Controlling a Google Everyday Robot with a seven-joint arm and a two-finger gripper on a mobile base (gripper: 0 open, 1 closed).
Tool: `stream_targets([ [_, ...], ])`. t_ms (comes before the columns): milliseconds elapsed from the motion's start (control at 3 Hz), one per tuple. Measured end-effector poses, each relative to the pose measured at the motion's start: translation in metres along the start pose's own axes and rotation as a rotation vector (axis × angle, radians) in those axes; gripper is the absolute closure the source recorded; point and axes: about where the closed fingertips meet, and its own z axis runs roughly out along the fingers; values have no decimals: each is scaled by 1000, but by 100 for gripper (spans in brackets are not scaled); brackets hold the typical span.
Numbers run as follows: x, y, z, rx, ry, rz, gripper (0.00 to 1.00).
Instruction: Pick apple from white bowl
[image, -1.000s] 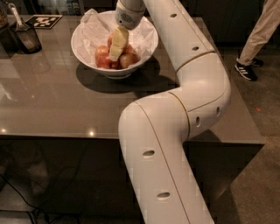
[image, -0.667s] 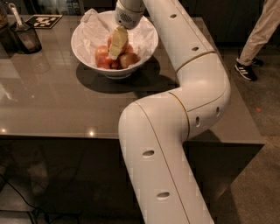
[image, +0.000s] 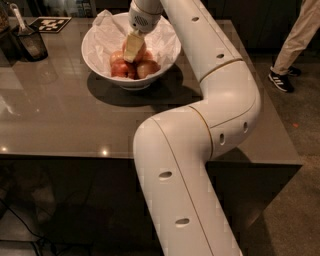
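The white bowl (image: 95, 56) stands on the far side of the table and is lined with crumpled white paper. It holds several red-orange apples. My gripper (image: 134, 47) reaches down at a slant into the bowl. Its cream finger (image: 132, 46) lies against the front of the topmost apple (image: 144, 51), which sits between the jaws, higher than the others. The other finger is hidden behind that apple. No sticker shows on it. At least three more apples (image: 119, 69) (image: 148, 68) lie lower in the bowl.
The bowl stands on a grey-brown table (image: 60, 110). A small dark container with a utensil (image: 30, 42) and a black-and-white marker card (image: 50, 23) are at the back left. A person's leg and shoe (image: 282, 80) are at the right. My white arm (image: 220, 100) arches over the table's right side.
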Motion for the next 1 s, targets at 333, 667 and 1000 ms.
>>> stream_targets([
  [333, 0, 0, 0, 1, 0, 0, 86],
  [667, -10, -4, -8, 35, -4, -8, 100],
  [1000, -26, -5, -44, 88, -33, -37, 100],
])
